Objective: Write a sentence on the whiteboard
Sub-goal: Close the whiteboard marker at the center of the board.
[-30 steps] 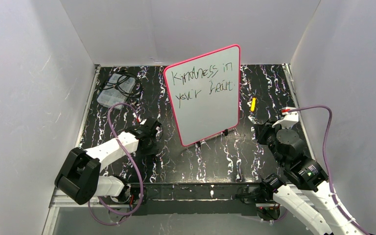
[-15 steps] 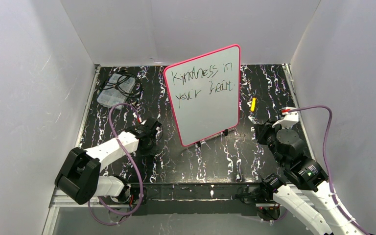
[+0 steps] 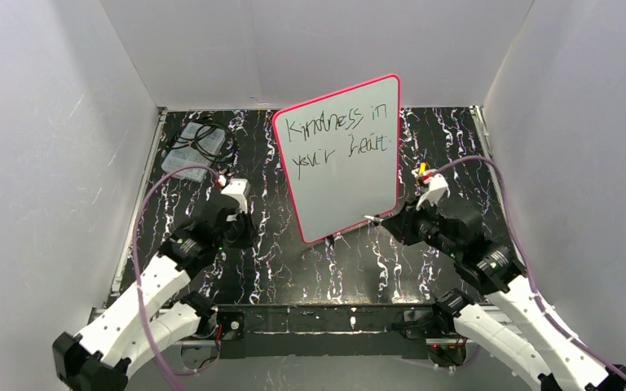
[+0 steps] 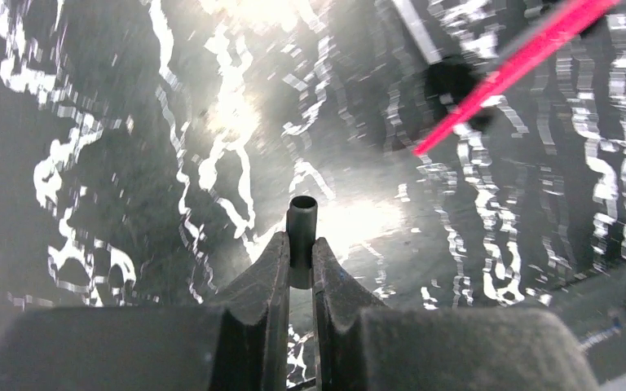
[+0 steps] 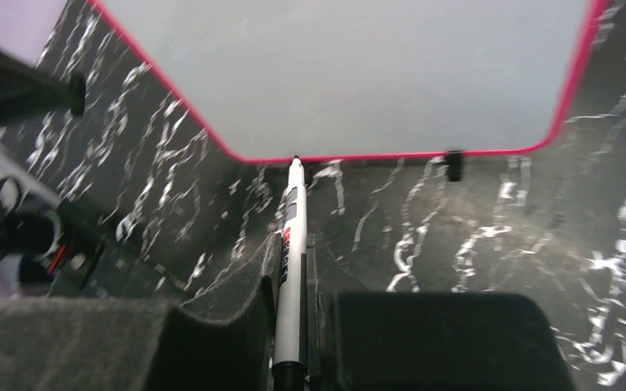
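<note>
The whiteboard stands upright mid-counter, with the sentence "Kindness in your heart" in two lines across its top half. Changed in the last half second: the left claw rose almost straight up and the right one moved toward the board; board and writing did not move. The text reads complete, so this is likely a last touch or a move to cap the pen, not fresh writing; cannot tell which. Right claw: pressed in on a white marker, gripping mid-barrel, tip pointing to 12 o'clock in the wrist view and right at the pink bottom frame; contact unclear. From above it sits at the board's 5 o'clock corner. Left claw: pinching a short dark tube, open end out, probably the cap, over bare counter. The frame edge and a black foot lie at its 1 o'clock, apart from it. Seen from above, this claw is at the board's 8 o'clock.
</note>
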Tool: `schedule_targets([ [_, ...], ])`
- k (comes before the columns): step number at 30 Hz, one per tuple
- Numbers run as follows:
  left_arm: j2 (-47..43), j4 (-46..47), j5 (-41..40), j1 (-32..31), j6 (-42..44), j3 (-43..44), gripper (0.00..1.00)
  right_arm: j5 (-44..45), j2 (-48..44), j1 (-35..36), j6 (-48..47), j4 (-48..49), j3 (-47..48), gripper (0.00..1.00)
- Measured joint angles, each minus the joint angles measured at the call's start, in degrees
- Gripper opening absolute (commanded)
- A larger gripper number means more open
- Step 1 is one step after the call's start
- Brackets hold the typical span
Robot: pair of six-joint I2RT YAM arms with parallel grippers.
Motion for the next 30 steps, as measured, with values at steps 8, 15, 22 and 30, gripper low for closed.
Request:
schedule_targets([
  [8,-9.2,2.4,18.8,-1.1,14.2,3.4,0.0,-20.7,10.6,0.0,-0.1,0.6,6.4,0.01],
  [15,-9.6,4.3,32.4,-5.7,19.7,3.4,0.0,-37.4,20.0,0.0,1.1,0.4,9.5,0.01],
  [22,-5.3,5.6,35.8,-15.6,23.6,3.4,0.0,-44.5,21.4,0.9,4.1,1.0,9.5,0.01],
  [30,-0.7,7.2,34.7,-21.0,26.8,3.4,0.0,-46.5,21.6,1.9,4.4,1.1,9.5,0.01],
])
